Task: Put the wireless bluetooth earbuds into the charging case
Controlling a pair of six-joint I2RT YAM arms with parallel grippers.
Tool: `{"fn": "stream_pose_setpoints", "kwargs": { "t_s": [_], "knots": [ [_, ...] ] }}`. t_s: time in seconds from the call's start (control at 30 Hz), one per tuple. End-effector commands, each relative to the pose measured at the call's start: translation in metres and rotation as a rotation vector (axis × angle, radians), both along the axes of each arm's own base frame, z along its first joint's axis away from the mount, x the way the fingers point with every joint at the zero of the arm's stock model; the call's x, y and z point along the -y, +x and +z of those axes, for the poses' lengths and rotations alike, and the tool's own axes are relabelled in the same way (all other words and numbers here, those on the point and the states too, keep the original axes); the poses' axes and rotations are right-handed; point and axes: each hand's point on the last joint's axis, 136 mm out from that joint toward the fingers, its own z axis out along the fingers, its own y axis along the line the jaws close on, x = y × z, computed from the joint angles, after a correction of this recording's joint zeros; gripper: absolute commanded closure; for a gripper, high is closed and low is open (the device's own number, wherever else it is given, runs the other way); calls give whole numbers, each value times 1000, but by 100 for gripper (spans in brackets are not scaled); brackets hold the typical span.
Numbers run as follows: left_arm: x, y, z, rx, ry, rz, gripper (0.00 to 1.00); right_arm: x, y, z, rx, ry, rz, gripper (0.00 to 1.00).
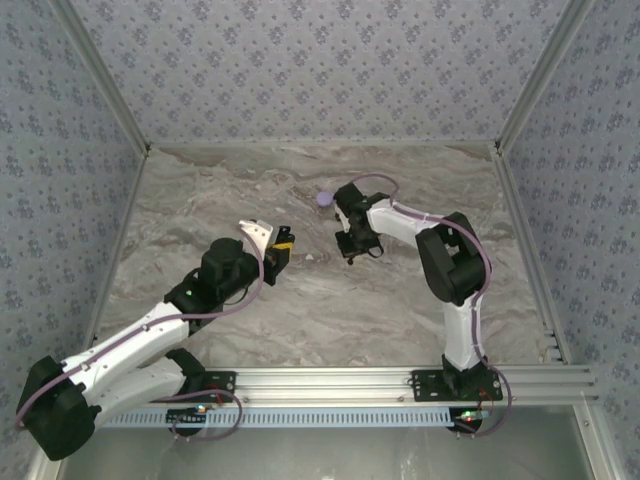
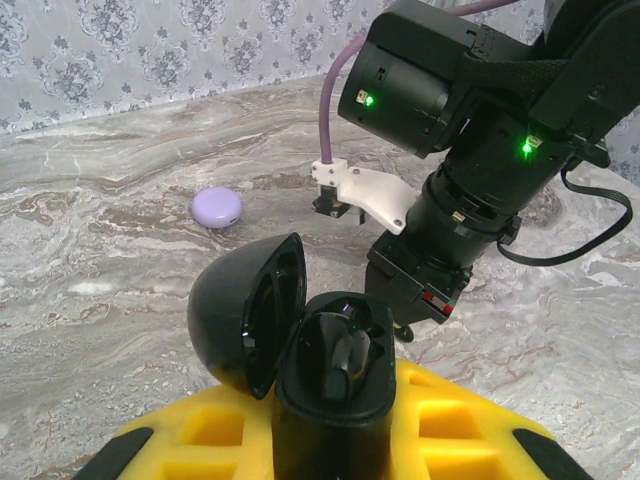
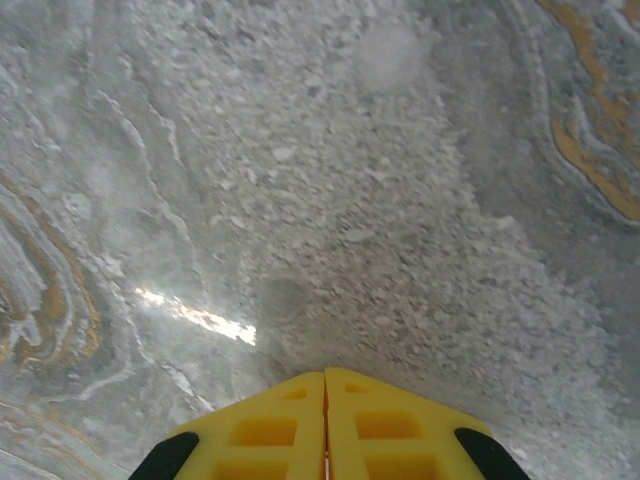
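Gripping the black charging case (image 2: 330,410) upright, the left gripper (image 1: 281,250) is clenched around it, lid (image 2: 240,310) swung open, with one earbud (image 2: 345,358) seated inside. The right gripper (image 3: 324,400) hangs low down, well away from it, clenched and empty, above the marble table (image 1: 300,310).

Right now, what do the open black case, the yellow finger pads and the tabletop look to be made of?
The charging case: likely hard plastic, glossy; highlights run along its lid. The yellow pads: probably moulded plastic or rubber, matte; even colour, no glare, recessed pockets. The tabletop: marble-look, grey veined with ochre, semi-glossy given the light streak; stone or printed laminate, can't tell.
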Motion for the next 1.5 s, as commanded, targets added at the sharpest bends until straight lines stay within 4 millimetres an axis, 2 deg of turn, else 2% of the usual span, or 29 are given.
{"fn": "stream_pose_setpoints", "kwargs": {
  "t_s": [0.0, 0.23, 0.53, 0.9, 1.07, 1.2, 1.33, 1.47],
  "knots": [
    [9, 2, 28, 54, -57, -22, 78, 27, -19, -4, -45, -107, -10, 90],
    [9, 2, 28, 54, -60, -24, 79, 30, -29, 2, -45, -114, -4, 89],
    [9, 2, 28, 52, -60, -24, 79, 21, -40, 5, -54, -105, 40, 89],
    [8, 1, 28, 55, -58, -22, 79, 13, -41, 15, -37, -65, 49, 87],
    [8, 1, 29, 56, -58, -22, 78, 12, -38, 28, -11, -51, 37, 82],
    [8, 1, 29, 59, -58, -22, 79, 4, -37, 36, -9, -6, 17, 73],
    [8, 1, 30, 62, -61, -23, 79, -2, -35, 37, -13, 22, -29, 61],
    [8, 1, 30, 62, -61, -24, 78, -4, -32, 31, -18, 23, -101, 60]
  ]
}}
